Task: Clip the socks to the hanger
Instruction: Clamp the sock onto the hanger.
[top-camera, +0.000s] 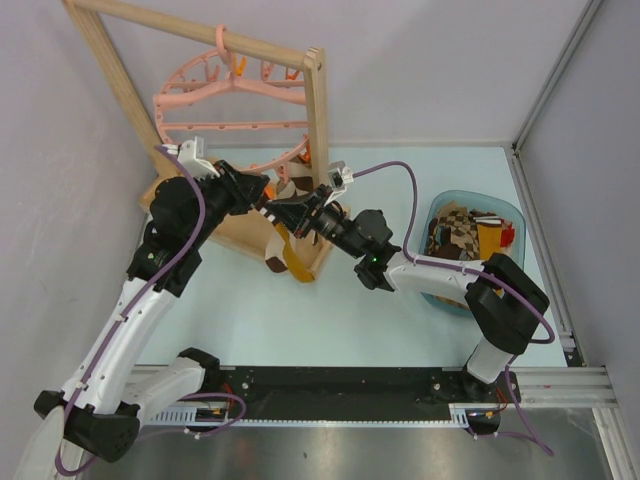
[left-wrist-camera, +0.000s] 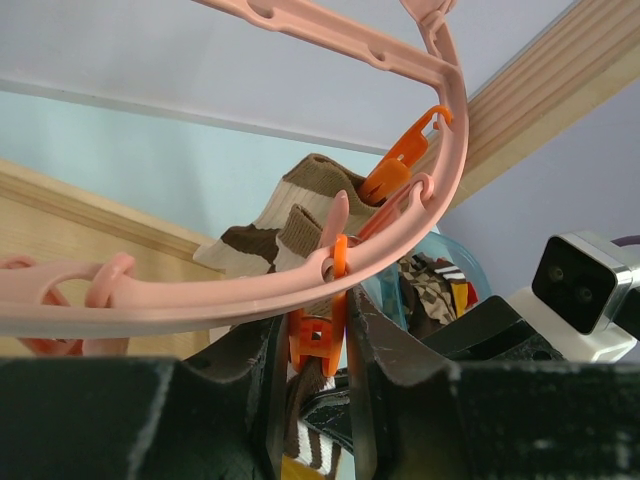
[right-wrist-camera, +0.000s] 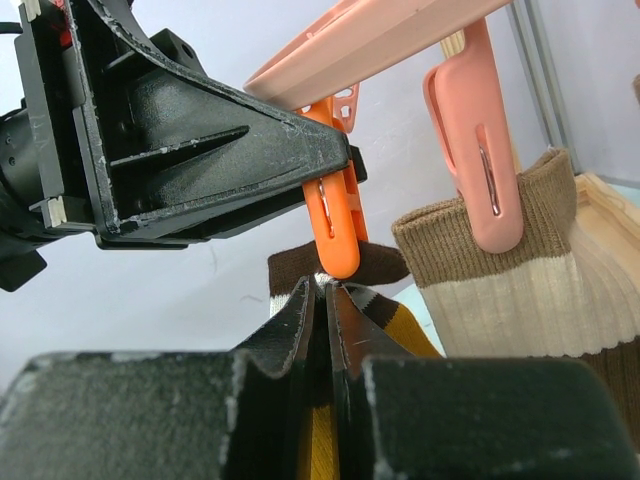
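Observation:
The round pink hanger (top-camera: 232, 118) hangs by its hook from the wooden rack. My left gripper (left-wrist-camera: 315, 325) is shut on an orange clip (left-wrist-camera: 318, 340) under the hanger's ring (left-wrist-camera: 200, 300), squeezing its sides. My right gripper (right-wrist-camera: 326, 288) is shut on the mustard yellow sock (right-wrist-camera: 400, 325), its brown-and-white striped cuff pushed up against the tip of that orange clip (right-wrist-camera: 336, 230). The sock (top-camera: 296, 256) dangles below both grippers in the top view. A pink clip (right-wrist-camera: 480, 170) beside it holds a cream-and-brown sock (right-wrist-camera: 520, 280). More socks lie in the basket.
A blue basket (top-camera: 520, 215) with several socks stands at the right of the table. The wooden rack's post (top-camera: 316, 110) and base (top-camera: 240, 235) are close behind the grippers. An unused orange clip (left-wrist-camera: 400, 160) hangs further along the ring.

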